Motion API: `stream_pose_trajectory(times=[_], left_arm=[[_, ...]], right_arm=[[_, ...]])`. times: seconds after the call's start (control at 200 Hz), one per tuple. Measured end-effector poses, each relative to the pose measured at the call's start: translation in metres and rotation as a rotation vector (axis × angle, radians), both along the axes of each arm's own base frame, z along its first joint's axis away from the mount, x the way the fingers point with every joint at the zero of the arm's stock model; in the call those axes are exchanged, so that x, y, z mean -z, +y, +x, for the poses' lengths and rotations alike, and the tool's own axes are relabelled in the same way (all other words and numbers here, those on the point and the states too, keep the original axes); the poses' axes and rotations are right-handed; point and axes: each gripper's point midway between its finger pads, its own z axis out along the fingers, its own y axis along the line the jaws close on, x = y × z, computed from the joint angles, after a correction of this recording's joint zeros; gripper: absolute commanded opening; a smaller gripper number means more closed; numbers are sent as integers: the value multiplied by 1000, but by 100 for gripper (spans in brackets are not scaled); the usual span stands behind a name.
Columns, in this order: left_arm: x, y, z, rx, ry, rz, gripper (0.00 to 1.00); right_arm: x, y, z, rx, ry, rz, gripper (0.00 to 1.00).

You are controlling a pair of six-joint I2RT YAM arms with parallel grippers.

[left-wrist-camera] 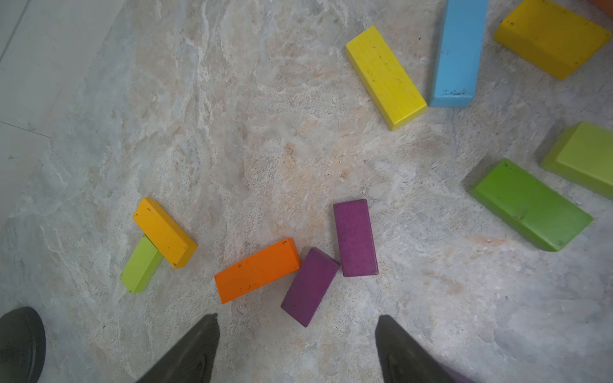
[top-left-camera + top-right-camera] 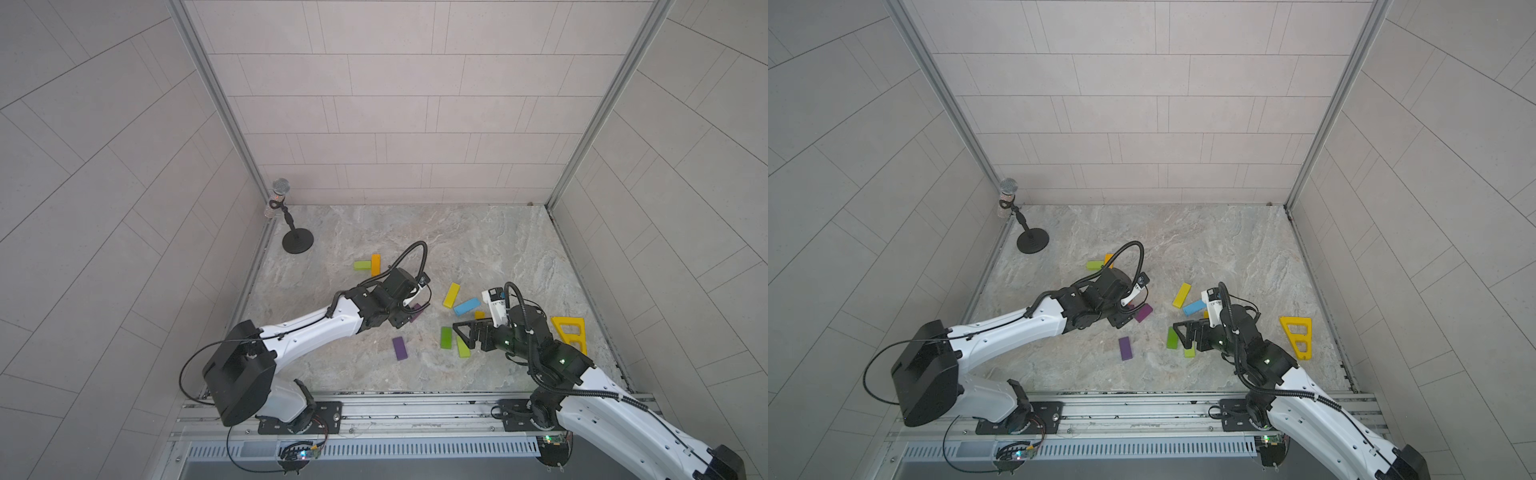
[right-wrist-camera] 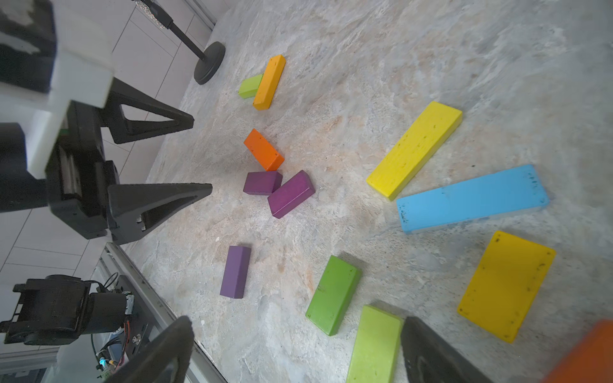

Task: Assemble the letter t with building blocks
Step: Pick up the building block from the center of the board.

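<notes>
The building blocks lie scattered flat on the marbled floor. In the left wrist view an orange block (image 1: 257, 270) and two purple blocks (image 1: 310, 287) (image 1: 355, 238) touch end to end. My left gripper (image 1: 297, 316) hangs open just short of them, nothing between its fingers. An amber block (image 2: 375, 264) lies across a lime block (image 2: 362, 265) farther back. My right gripper (image 3: 297, 328) is open low over a green block (image 3: 333, 295) and a lime block (image 3: 374, 345), which lies beside one finger. Yellow (image 2: 451, 295) and light blue (image 2: 466, 306) blocks lie behind it.
A yellow frame piece with cut-outs (image 2: 569, 332) lies at the right, by the wall. A microphone on a black round stand (image 2: 297, 243) occupies the back left corner. A lone purple block (image 2: 400, 348) lies between the arms. A metal rail (image 2: 374, 405) borders the front.
</notes>
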Motion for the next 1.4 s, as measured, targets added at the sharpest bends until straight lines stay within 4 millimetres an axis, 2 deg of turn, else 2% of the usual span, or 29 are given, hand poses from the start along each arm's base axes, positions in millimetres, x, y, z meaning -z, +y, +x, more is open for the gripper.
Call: stream_pose_trajectory(times=[0.18,0.3,0.49,0.74,1.146,1.401], left_arm=[[20,-21,15,-14,78,68,77],[41,-17,8,-14,134,115,75],[53,-17,6,-11,158,135,74],[87,-20,-1,-12,232,173,72],[89,-35,7,-28,233,139,68],[97,-39,6,-35,262,132,58]], right_arm=[[0,-4,-2,11,-9,6,100],[3,-8,-4,21,-1,6,100],[9,-11,-5,27,18,2,99],[10,-13,-5,33,24,1,100],[10,-14,-4,35,28,7,100],[9,-14,-5,34,26,16,100]])
